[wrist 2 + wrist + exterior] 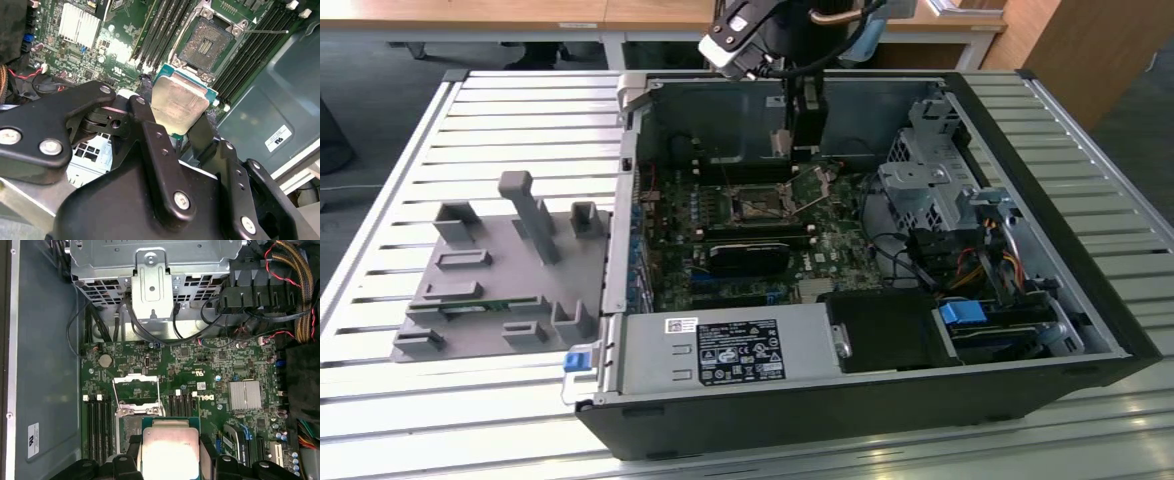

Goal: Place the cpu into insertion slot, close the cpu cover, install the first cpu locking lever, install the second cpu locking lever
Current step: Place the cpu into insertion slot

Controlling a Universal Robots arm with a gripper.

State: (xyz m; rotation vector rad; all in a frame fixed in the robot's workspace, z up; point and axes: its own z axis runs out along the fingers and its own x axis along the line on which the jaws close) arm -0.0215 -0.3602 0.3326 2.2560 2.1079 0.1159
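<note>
While my gripper (177, 107) is clamped on the cpu (179, 100), with fingers (146, 100) pressing its opposite edges, the chip hangs above the motherboard (200, 365), not seated. Just beside it lies the insertion slot (206, 44), bare, near the board's edge along the grey case wall (45, 365). The cpu cover (136, 380) stands swung open.

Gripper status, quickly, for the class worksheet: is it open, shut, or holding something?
Gripper: shut on the cpu, which is not yet in the slot.
</note>
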